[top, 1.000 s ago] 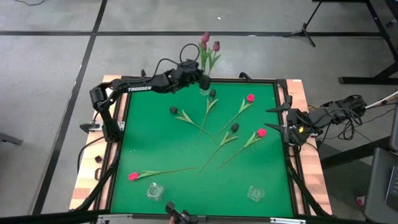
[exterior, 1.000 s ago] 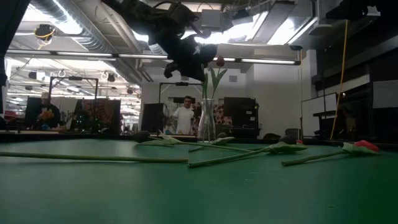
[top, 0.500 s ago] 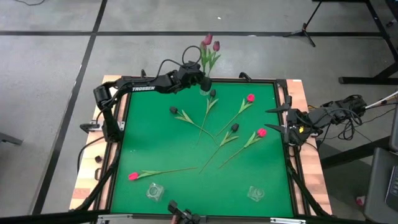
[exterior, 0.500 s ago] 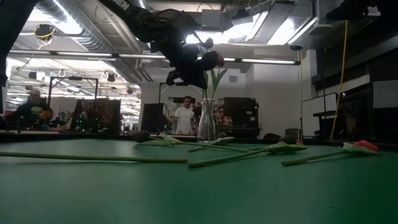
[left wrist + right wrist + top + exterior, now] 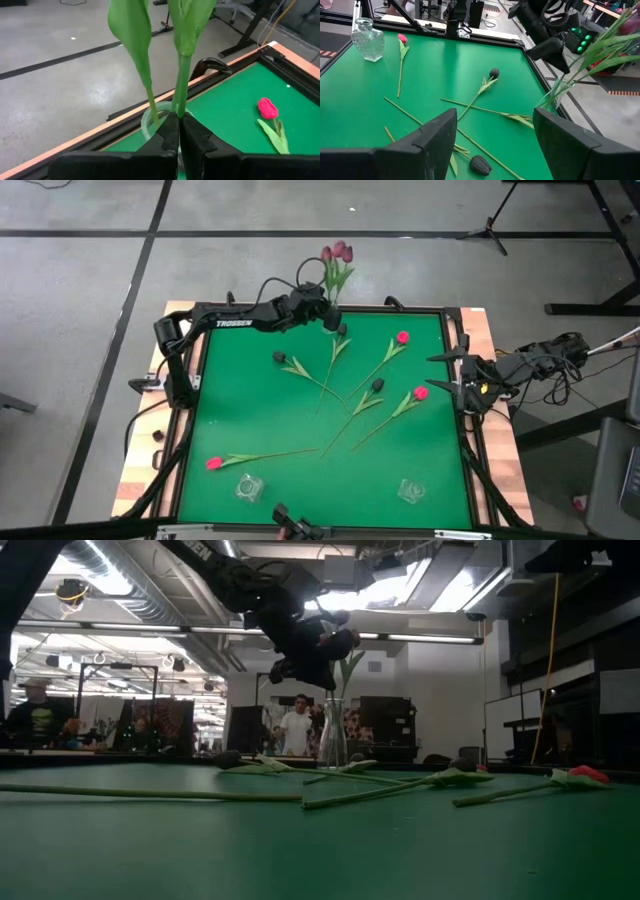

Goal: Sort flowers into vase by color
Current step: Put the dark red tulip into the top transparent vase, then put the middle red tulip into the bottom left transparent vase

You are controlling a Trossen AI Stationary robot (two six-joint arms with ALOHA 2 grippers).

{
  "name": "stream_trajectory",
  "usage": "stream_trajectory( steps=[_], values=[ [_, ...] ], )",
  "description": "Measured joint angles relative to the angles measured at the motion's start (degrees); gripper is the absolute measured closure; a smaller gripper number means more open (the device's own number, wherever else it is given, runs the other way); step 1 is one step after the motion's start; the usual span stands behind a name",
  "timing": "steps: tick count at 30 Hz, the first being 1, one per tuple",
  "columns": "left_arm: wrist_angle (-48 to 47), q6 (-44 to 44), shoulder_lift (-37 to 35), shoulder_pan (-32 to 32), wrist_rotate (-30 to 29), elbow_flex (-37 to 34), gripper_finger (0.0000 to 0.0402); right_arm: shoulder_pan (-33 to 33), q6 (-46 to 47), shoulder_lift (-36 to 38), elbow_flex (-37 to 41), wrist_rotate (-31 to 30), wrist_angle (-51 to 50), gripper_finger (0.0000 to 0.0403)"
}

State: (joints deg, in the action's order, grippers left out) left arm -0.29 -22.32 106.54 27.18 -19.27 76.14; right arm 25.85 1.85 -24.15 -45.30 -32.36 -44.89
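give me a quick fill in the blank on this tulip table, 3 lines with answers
1. The left pincer is shut on a tulip stem above the glass ____ at the table's far edge.
2. The right pincer waits at the table's right edge with its jaws ____.
3. Near the table's front edge stand ____ empty glass vases, one toward each corner.

Missing words: vase; open; two

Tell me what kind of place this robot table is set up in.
Most likely a large open lab or workshop. The low view shows exposed ceiling ducts with strip lighting and people standing far behind the green table; the high view shows bare concrete floor marked with dark tape lines.
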Motion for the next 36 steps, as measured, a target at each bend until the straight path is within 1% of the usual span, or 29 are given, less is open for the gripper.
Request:
stream_trajectory(
  steps=[10, 12, 15, 20, 25, 30, 36],
  values=[
    [0.4, 0.4, 0.0, 0.0, -0.1, 0.0, 0.0401, 0.0, 0.0, 0.0, 0.0, 0.0, -0.2, 0.0141],
    [0.3, 0.3, 0.0, 0.1, 0.0, 0.0, 0.0396, 0.0, 0.0, 0.0, 0.0, 0.0, -0.2, 0.0141],
    [0.4, 0.4, 0.0, 0.1, 0.1, 0.0, 0.0373, 0.0, 0.0, 0.0, 0.0, 0.0, -0.2, 0.0141],
    [0.3, 0.0, 0.0, 0.1, -0.1, 0.0, 0.0320, 0.0, 0.0, 0.0, 0.0, 1.0, -0.2, 0.0141],
    [-1.9, -3.1, 0.0, 0.1, -0.1, 0.0, 0.0278, 0.0, 0.1, 0.0, 0.0, 1.1, -0.3, 0.0141],
    [-6.2, -6.1, -1.0, -0.5, 1.8, 0.0, 0.0254, 0.0, 0.5, 0.0, 0.0, 1.6, -0.2, 0.0141],
    [-7.7, -5.8, -4.0, -3.3, 2.5, 0.0, 0.0248, 0.0, 0.6, 0.0, 0.0, 1.6, -0.2, 0.0141]
  ],
)
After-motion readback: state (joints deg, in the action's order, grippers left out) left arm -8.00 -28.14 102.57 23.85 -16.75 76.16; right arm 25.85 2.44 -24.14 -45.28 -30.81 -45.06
